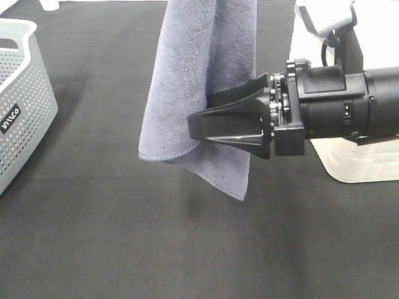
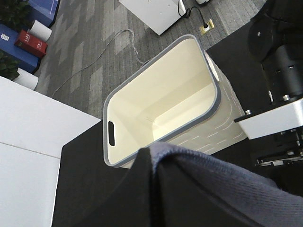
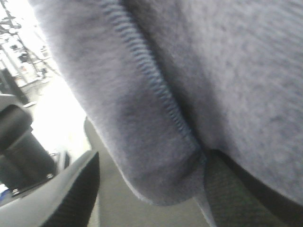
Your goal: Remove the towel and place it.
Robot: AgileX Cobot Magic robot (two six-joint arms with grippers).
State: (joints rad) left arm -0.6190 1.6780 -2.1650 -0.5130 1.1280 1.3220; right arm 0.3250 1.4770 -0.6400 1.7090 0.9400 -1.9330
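Grey-lavender terry, the towel (image 1: 206, 75) hangs with its long axis vertical over the black tabletop (image 1: 187, 255), pinched up top by the left gripper (image 2: 150, 201). The right gripper (image 1: 202, 112) straddles its lower half side-on, 2 jaws spread, unclamped.

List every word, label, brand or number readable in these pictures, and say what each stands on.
Black label on the basket wall: white letters turned sideways, too blurred to read.
Red box and blue boxes on the floor: any print too small to read.
Towel: no writing shows.
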